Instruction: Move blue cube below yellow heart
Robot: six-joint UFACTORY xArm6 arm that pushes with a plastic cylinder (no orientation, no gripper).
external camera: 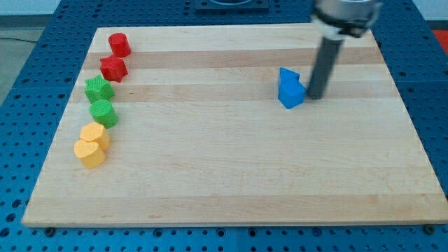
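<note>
Two blue blocks touch at the view's upper right of middle: a blue cube (292, 94) in front and a blue wedge-like block (287, 75) just above it. My tip (314, 97) stands right against the cube's right side. The yellow heart (89, 152) lies at the view's far left, lowest in a column of blocks, touching a yellow block (94, 134) just above it.
Along the left edge of the wooden board (231, 175) run a red cylinder (119, 45), a red star-like block (113, 68), a green star-like block (99, 89) and a green cylinder (103, 112). A blue perforated table surrounds the board.
</note>
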